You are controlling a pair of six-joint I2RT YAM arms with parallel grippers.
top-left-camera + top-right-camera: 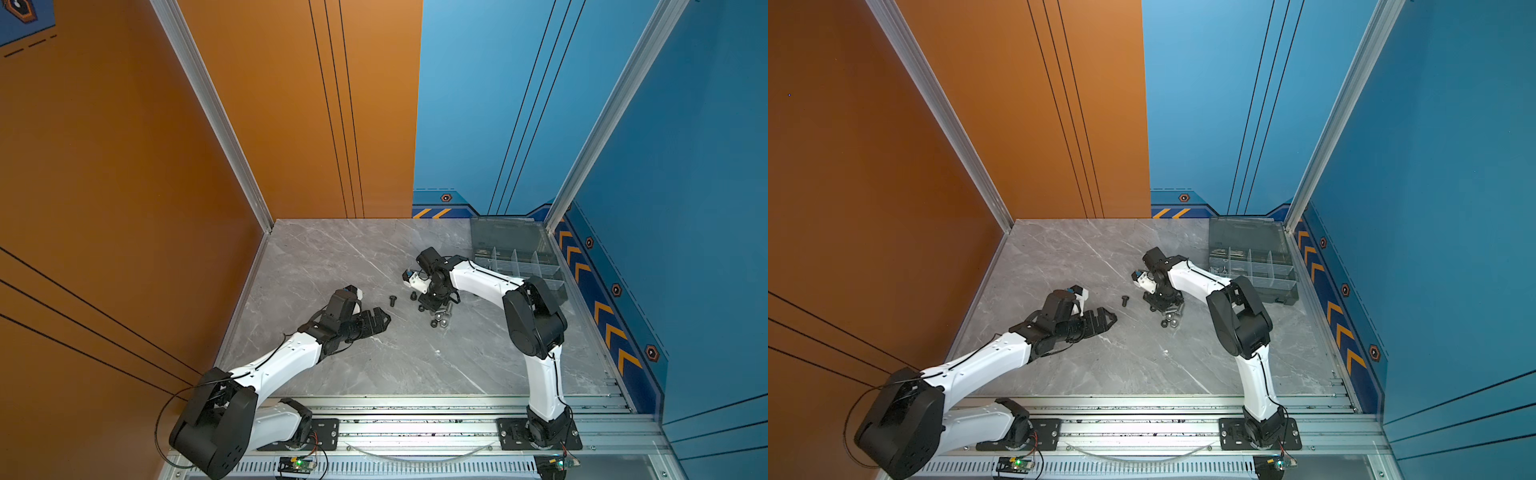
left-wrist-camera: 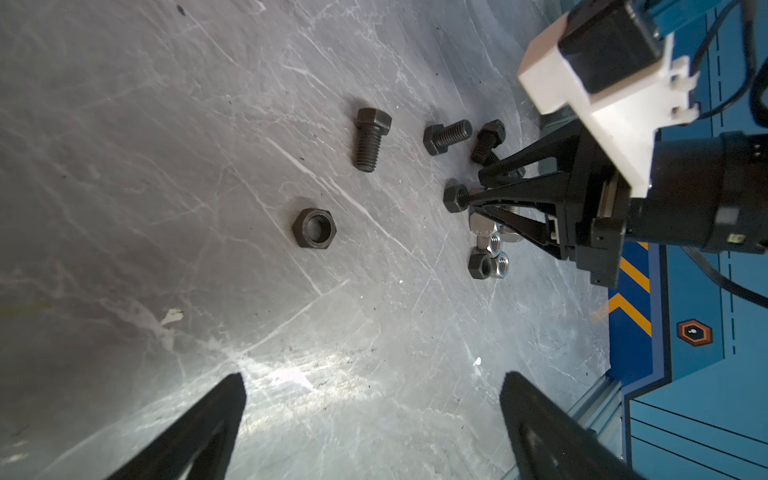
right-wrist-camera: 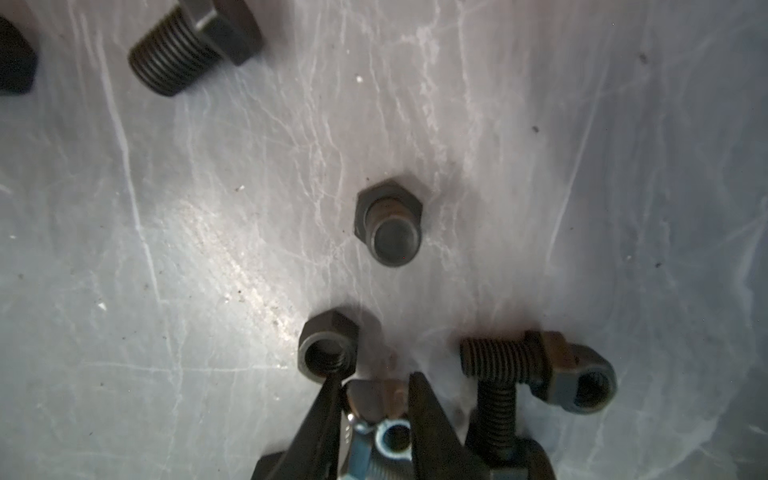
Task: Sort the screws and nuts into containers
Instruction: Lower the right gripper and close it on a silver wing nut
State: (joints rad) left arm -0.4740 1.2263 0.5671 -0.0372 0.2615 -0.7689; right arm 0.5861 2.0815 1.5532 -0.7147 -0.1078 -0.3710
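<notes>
Backdrop — orange wall (image 1: pixel 104 166), blue wall (image 1: pixel 685 124); grey marble tabletop (image 1: pixel 374 365) (white-veined).

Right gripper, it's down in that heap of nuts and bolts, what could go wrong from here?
1. The right gripper has its jaws around a silver piece while a black nut sits against one jaw; the nut may get shoved or lifted too.
2. Crossed black bolts lie right beside the jaws; a nudge could roll them apart.

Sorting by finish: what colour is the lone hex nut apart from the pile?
Black nut, clearest in left wrist view.
</notes>
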